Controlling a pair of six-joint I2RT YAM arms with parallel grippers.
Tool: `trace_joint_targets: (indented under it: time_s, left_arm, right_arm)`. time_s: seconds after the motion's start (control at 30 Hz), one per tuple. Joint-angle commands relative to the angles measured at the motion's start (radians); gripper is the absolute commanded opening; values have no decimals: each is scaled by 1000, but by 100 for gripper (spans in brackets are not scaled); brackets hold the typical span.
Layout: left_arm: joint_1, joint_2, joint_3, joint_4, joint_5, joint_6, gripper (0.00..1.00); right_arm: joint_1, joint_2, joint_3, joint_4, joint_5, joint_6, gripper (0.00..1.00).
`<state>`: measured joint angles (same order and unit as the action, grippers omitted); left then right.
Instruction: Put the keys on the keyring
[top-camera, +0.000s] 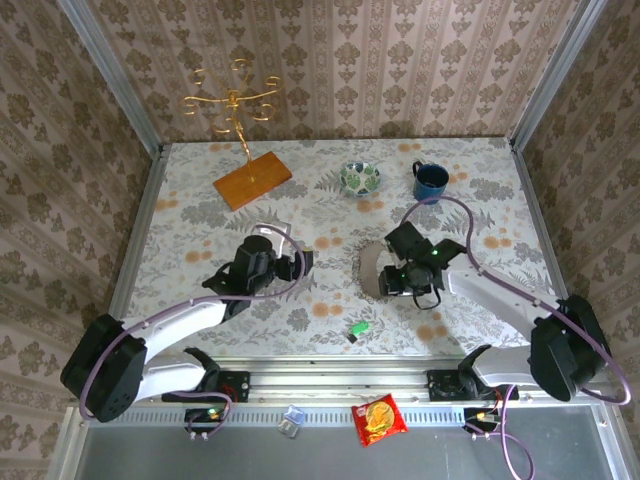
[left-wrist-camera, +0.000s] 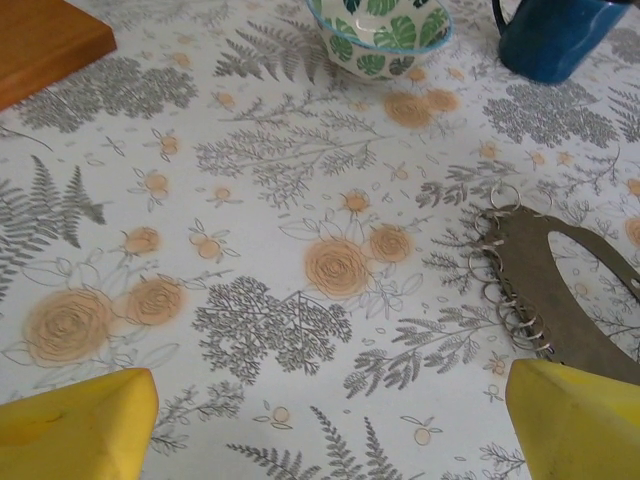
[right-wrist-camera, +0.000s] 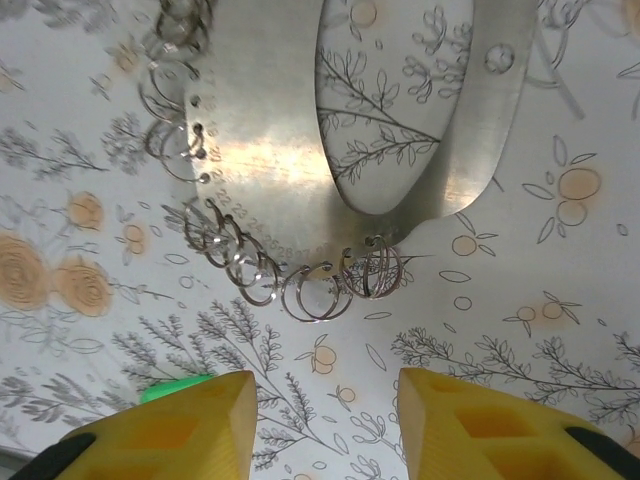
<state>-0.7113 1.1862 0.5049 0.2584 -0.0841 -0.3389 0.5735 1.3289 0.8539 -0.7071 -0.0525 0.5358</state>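
Note:
A flat grey metal plate (top-camera: 372, 268) lies mid-table with several small keyrings (right-wrist-camera: 320, 290) hooked along its curved edge. The same plate (left-wrist-camera: 575, 290) shows at the right of the left wrist view, its rings (left-wrist-camera: 510, 300) facing the left arm. My right gripper (right-wrist-camera: 325, 420) hovers just short of the rings, open and holding nothing, above the plate's right side (top-camera: 393, 282). My left gripper (top-camera: 300, 262) is open too, left of the plate, with bare cloth between its fingers (left-wrist-camera: 330, 430). A small green object (top-camera: 358, 330) lies nearer the front edge, its tip (right-wrist-camera: 175, 388) beside the right gripper's left finger.
A patterned bowl (top-camera: 360, 178) and a blue mug (top-camera: 430, 180) stand behind the plate. A wooden board (top-camera: 252, 178) with a golden wire stand is at the back left. A red snack packet (top-camera: 380, 418) and a small clear item (top-camera: 291, 420) lie on the front rail.

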Motion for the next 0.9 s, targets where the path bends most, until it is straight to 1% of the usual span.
trace_joint_targets:
  time_s: [0.0, 0.03, 0.17, 0.27, 0.47, 0.67, 0.87]
  left_arm:
    - [-21, 11, 17, -5, -52, -52, 90]
    - [-25, 11, 15, -5, -58, -54, 90]
    - [-29, 1, 10, -11, -72, -53, 89]
    - [-31, -10, 6, -17, -81, -53, 89]
    - [-35, -20, -3, -19, -91, -56, 88]
    - [-37, -20, 6, -22, -99, -51, 88]
    - [-37, -20, 10, -28, -102, -45, 87]
  right_arm:
    - [9, 56, 20, -5, 55, 33, 39]
    - [9, 94, 27, 2, 62, 37, 38]
    - [9, 169, 42, 44, 59, 52, 31]
    - [9, 209, 47, 49, 88, 59, 28]
    - [9, 244, 57, 66, 133, 61, 24]
    - [9, 282, 78, 80, 139, 56, 20]
    - [8, 297, 85, 78, 135, 50, 10]
